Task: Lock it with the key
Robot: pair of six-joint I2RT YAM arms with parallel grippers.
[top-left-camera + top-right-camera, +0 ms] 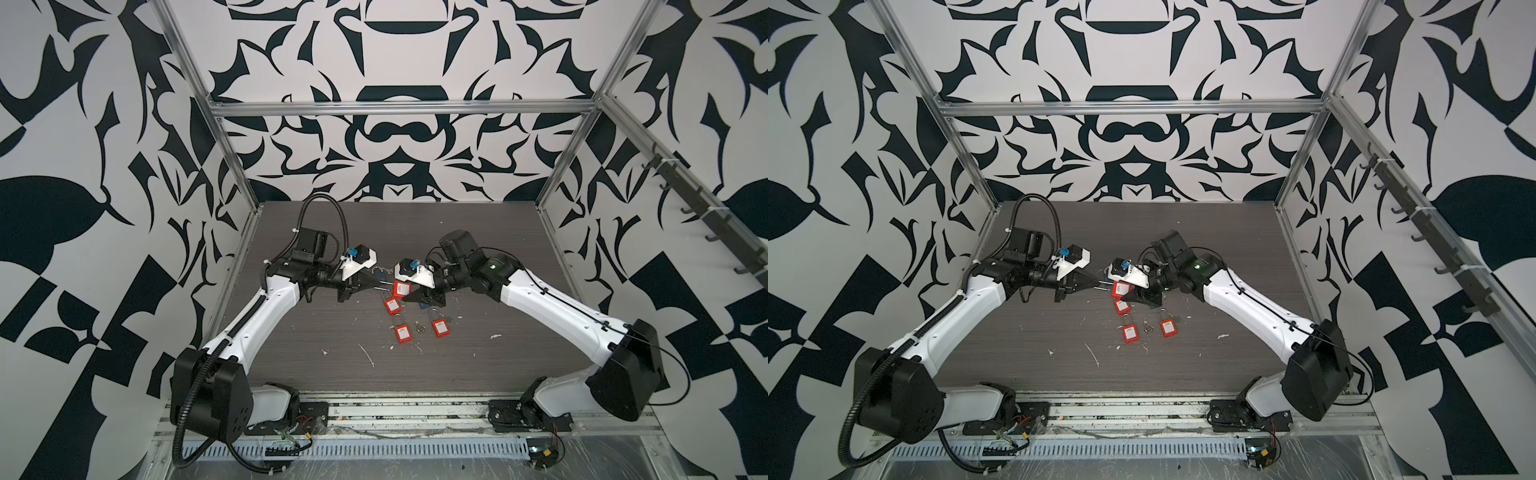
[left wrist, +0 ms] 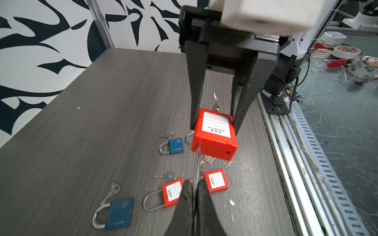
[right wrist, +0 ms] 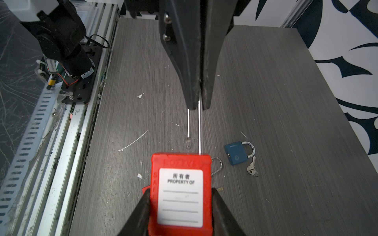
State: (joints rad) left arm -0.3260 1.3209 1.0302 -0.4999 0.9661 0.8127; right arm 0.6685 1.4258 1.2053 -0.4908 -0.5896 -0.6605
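Red plastic padlock (image 3: 180,163), likely light and rigid, sits clamped by its sides in my right hand (image 3: 180,204), my left hand (image 3: 197,103) pinching its thin, probably slippery steel shackle (image 3: 200,130).

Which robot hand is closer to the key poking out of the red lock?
Right. The right gripper clamps the red lock, key between its fingers; the left gripper pinches the shackle, farther off.

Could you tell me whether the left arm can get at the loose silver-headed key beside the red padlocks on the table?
Probably not yet: the left gripper is shut on the steel shackle of the red plastic padlock that the right gripper holds. The silver-headed key itself lies uncovered.
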